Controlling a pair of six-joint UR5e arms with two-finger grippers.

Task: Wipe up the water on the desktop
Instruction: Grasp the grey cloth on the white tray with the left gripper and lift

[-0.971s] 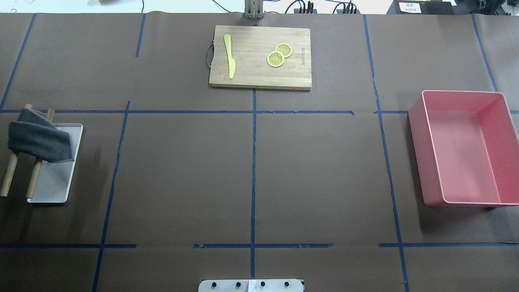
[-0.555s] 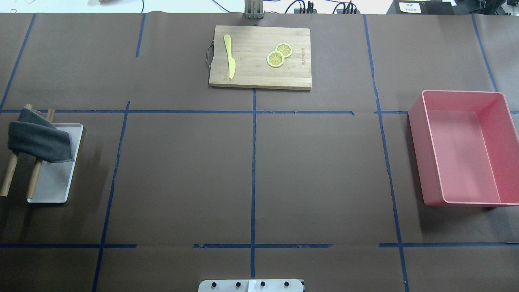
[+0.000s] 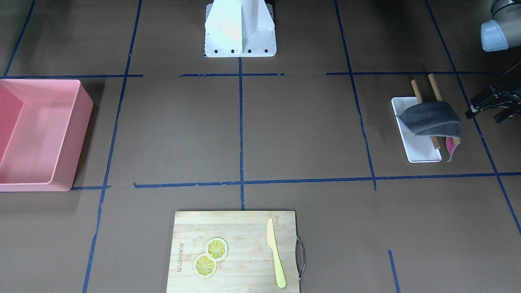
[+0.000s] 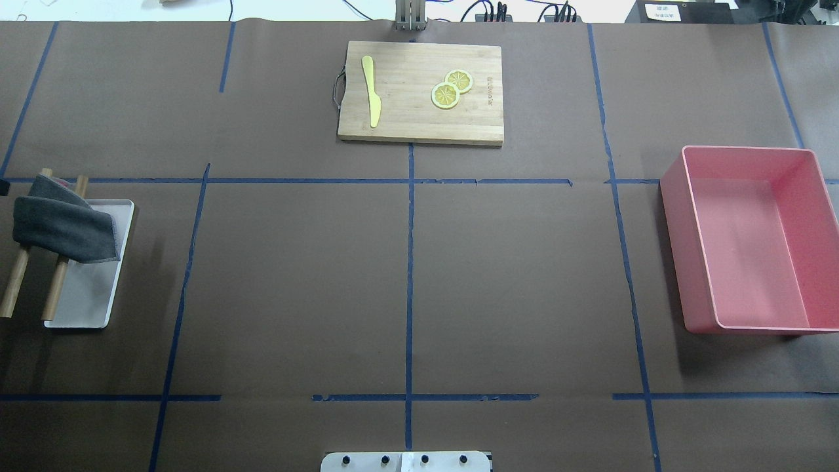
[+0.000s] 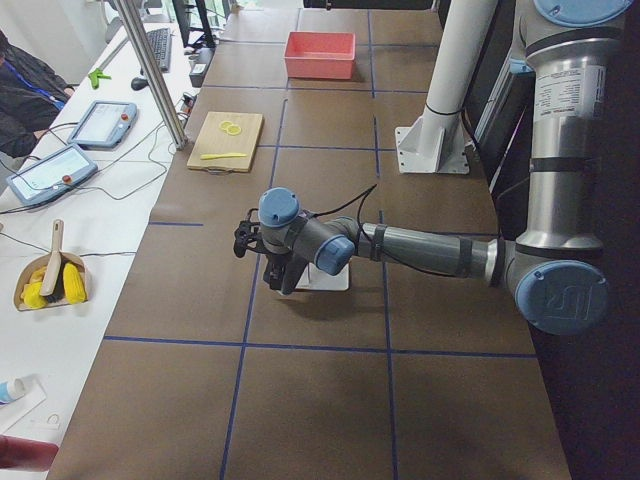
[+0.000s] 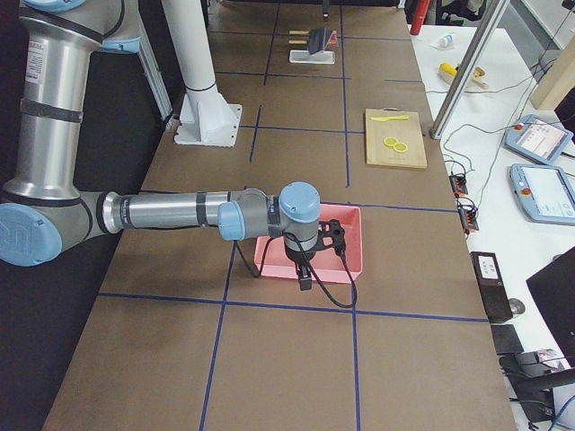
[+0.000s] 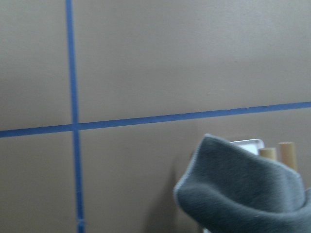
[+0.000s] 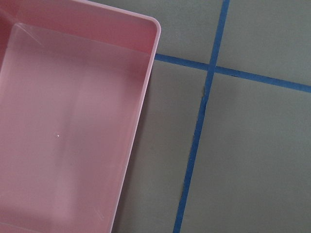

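Note:
The brown desktop [image 4: 295,282] with blue tape lines shows no water patch that I can make out. A dark grey cloth [image 4: 62,229] hangs over two wooden rods on a white tray [image 4: 85,298] at the far left; it also shows in the front view [image 3: 431,118] and the left wrist view [image 7: 243,189]. My left gripper [image 3: 482,117] hovers just beside the cloth's outer side with its two fingers apart and empty. My right gripper [image 6: 304,274] hangs over the pink bin [image 6: 350,260]; I cannot tell whether it is open or shut.
The pink bin [image 4: 675,262] stands at the right edge. A bamboo cutting board [image 4: 419,121] at the far middle carries a yellow knife [image 4: 371,92] and two lemon slices [image 4: 451,90]. The robot base [image 3: 240,28] stands at the near middle.
A dark edge of my left gripper has come into the overhead view at the left border beside the cloth. Nothing else has moved.

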